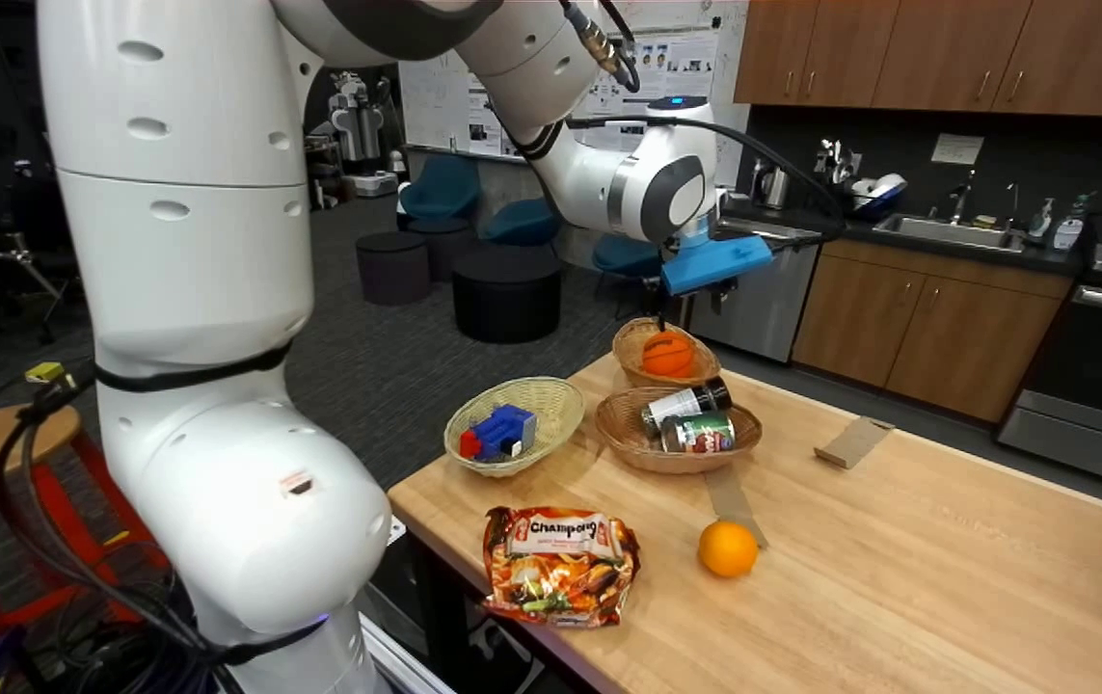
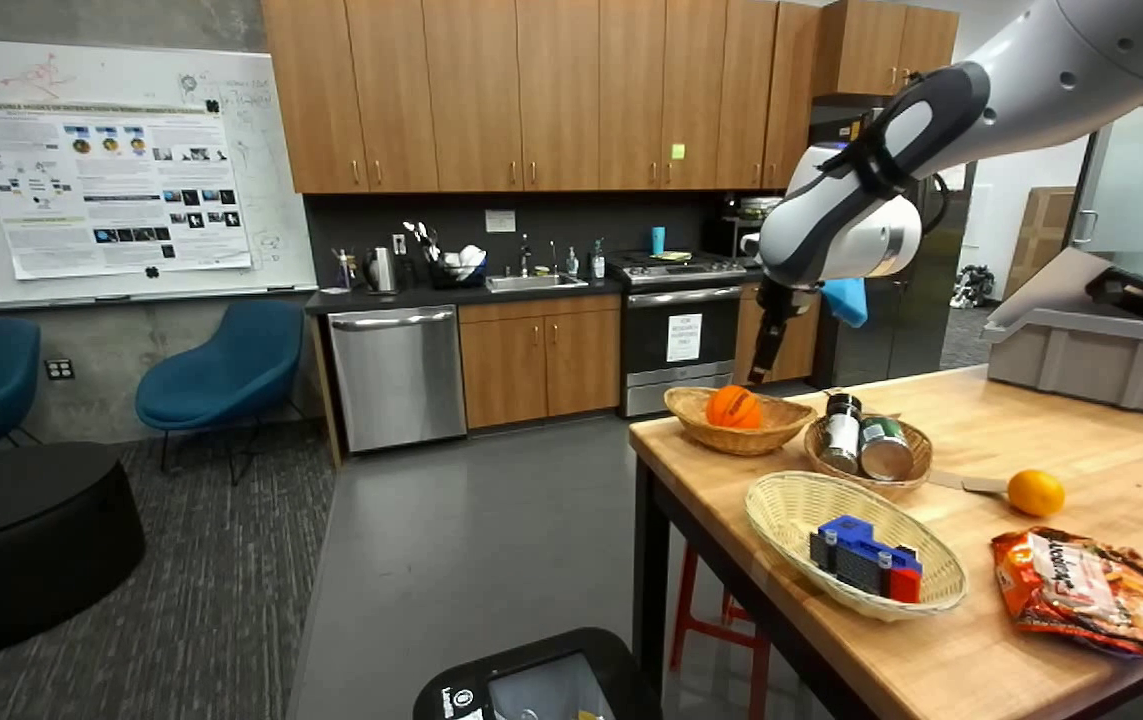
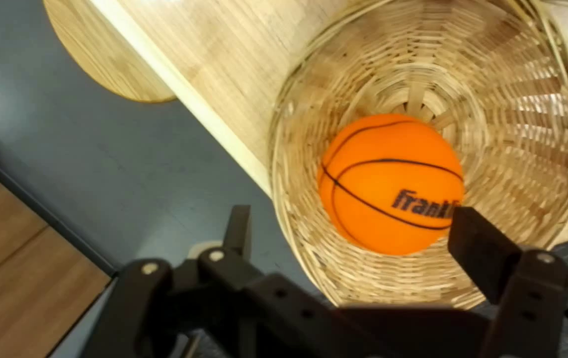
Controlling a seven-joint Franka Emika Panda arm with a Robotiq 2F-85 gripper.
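An orange toy basketball (image 3: 390,184) with black lines lies in a brown wicker basket (image 3: 527,149) at the table's corner. My gripper (image 3: 351,208) is open above that basket, its jaws wide apart with nothing between them. In the wrist view the right finger (image 3: 482,248) overlaps the ball's edge; whether they touch cannot be told there. The left finger (image 3: 238,229) appears beyond the basket rim, over the floor. In an exterior view the ball (image 2: 734,408) rests in the basket, below the dark fingers (image 2: 766,350), with a visible gap.
Another brown basket (image 1: 628,453) with a dark-lidded jar (image 1: 674,409) and a can (image 1: 698,433) stands beside it. A pale basket (image 1: 560,397) holds a blue block toy (image 1: 502,429). A noodle packet (image 1: 560,569), an orange (image 1: 728,548) and a grey bin (image 2: 1101,360) are on the table.
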